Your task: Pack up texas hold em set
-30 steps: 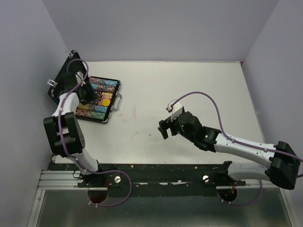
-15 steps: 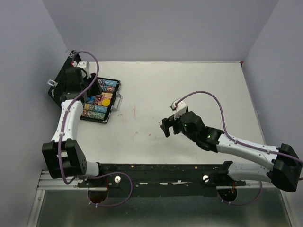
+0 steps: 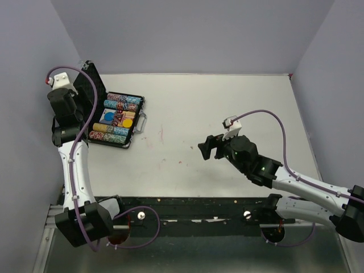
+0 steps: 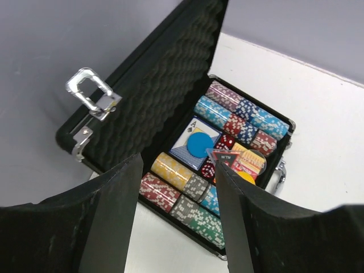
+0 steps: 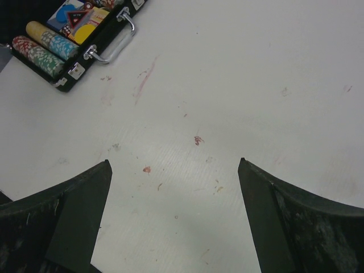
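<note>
The black case (image 3: 138, 108) lies open at the table's far left. Its foam lid (image 3: 94, 85) leans back to the left. Rows of multicoloured chips (image 4: 187, 196) fill it. A blue disc (image 4: 198, 144), red dice (image 4: 226, 142), a dark triangular token (image 4: 226, 156) and a yellow disc (image 4: 248, 178) lie in the middle compartment. The case also shows in the right wrist view (image 5: 68, 82). My left gripper (image 3: 71, 122) is open and empty, held high to the left of the case (image 4: 179, 159). My right gripper (image 3: 206, 147) is open and empty above bare table (image 5: 174, 165).
The case's silver handle (image 5: 111, 42) sticks out toward the table's middle. A silver latch (image 4: 91, 94) hangs on the lid's outer edge. Purple walls close in the table on the left, back and right. Faint red marks (image 5: 196, 140) stain the tabletop.
My left gripper has risen and drawn back to the left from over the case's contents. My right gripper has shifted a little to the right.
</note>
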